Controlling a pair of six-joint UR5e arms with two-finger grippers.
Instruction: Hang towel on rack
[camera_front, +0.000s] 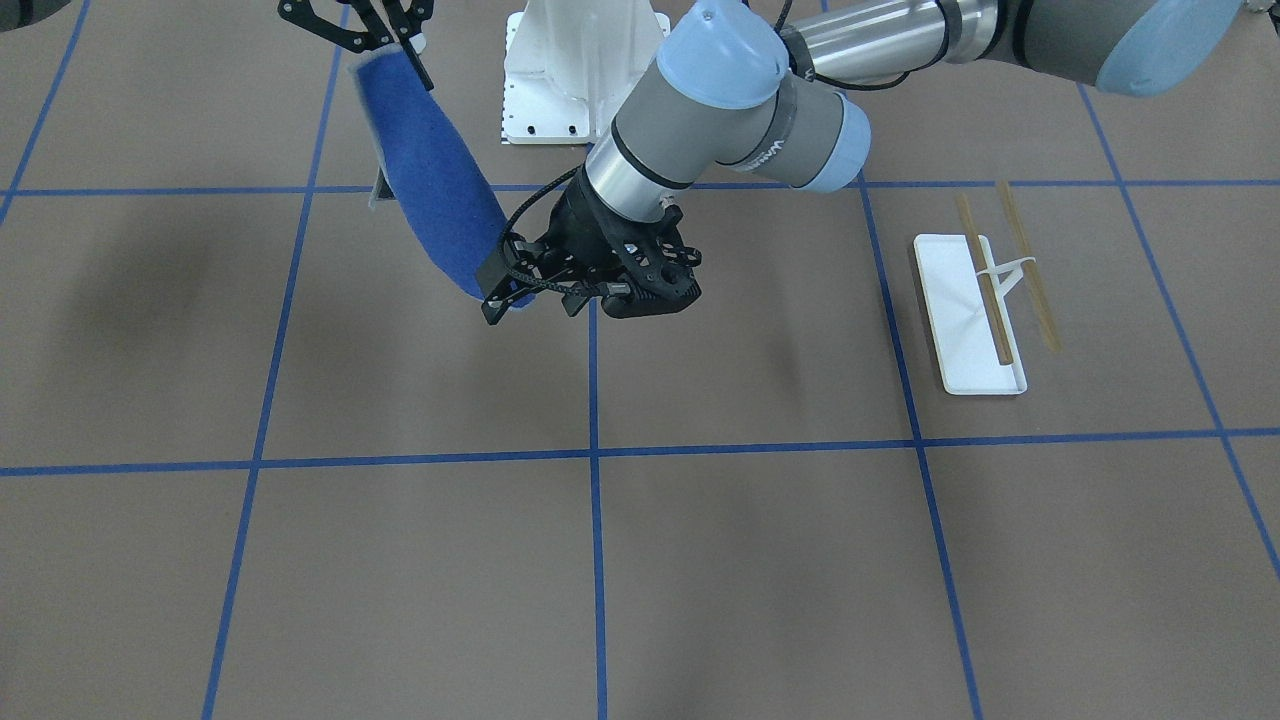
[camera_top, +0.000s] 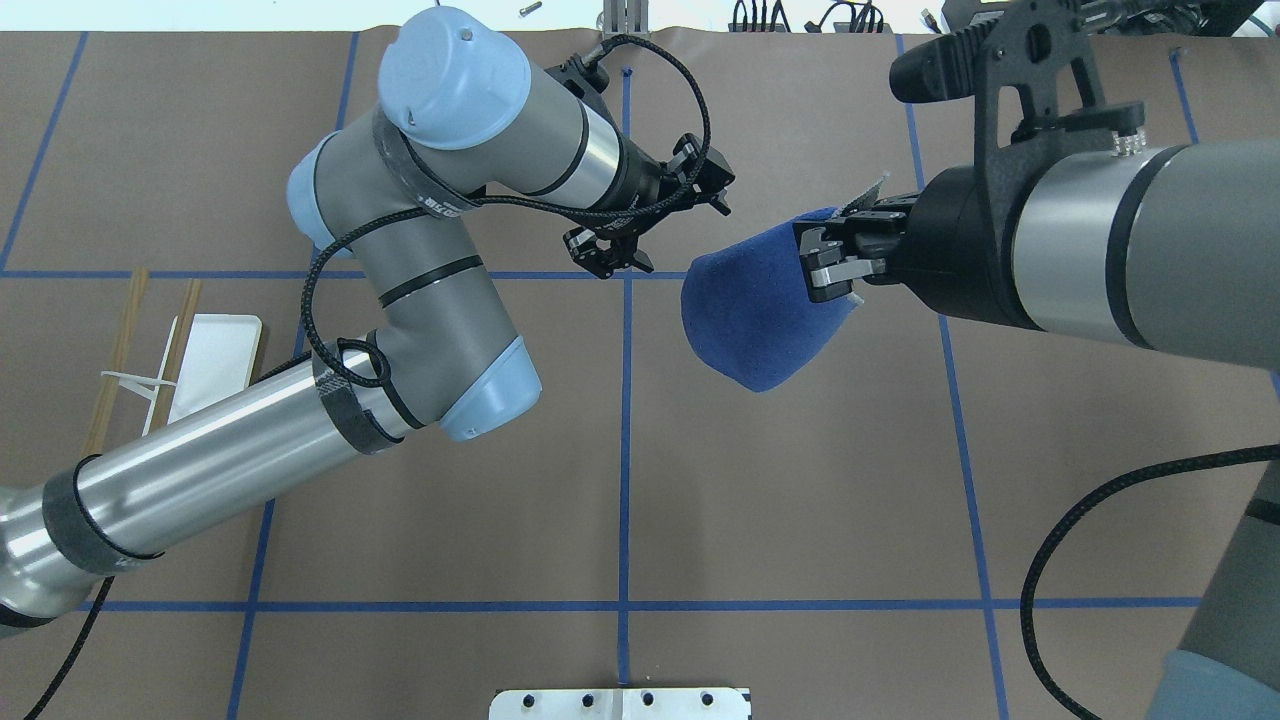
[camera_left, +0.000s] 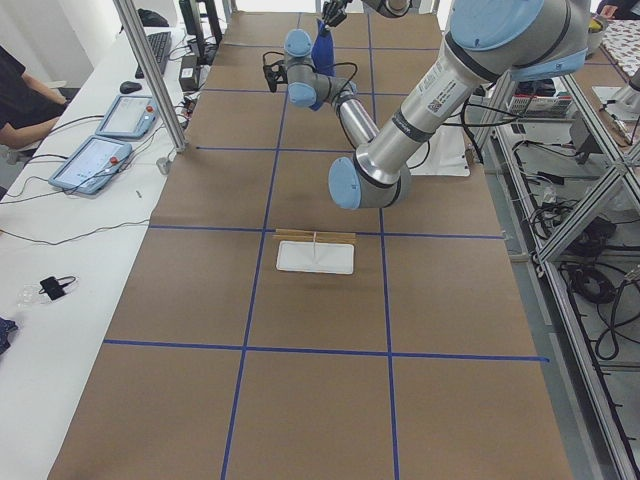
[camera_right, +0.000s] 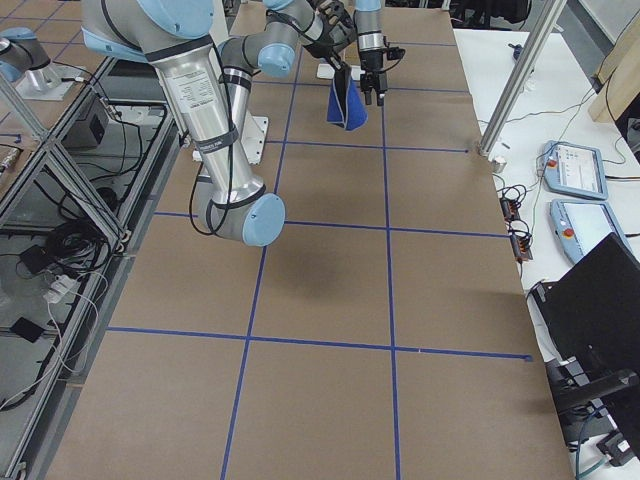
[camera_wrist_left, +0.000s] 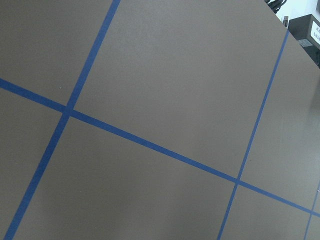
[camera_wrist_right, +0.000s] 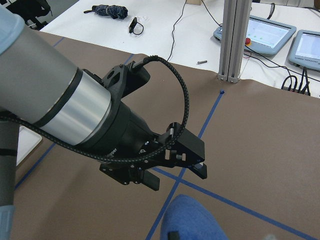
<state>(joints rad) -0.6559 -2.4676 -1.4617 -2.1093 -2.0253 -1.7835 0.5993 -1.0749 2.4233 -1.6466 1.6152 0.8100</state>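
The right hand (camera_top: 832, 262) is pinching the top edge of the towel (camera_top: 755, 315), which hangs clear of the tabletop (camera_front: 750, 560) with its blue face showing. The left hand (camera_wrist_right: 177, 179), seen close from the right wrist camera, has its fingers spread and sits just beside the towel's lower end. The front-facing view overlaps hand and cloth, while the overhead view shows a gap, so contact cannot be told. The left wrist camera shows mostly brown surface and blue tape lines (camera_wrist_left: 150, 145).

The rack (camera_front: 985, 300) stands far off on the robot's left side, well apart from the towel, with both wooden rods bare. In the overhead view the left arm (camera_top: 250, 460) covers part of it. A white bolted pedestal (camera_front: 575, 70) stands at the robot's edge of the tabletop.

In the left side view an operator (camera_left: 20, 95) sits at a white bench (camera_left: 60, 300).
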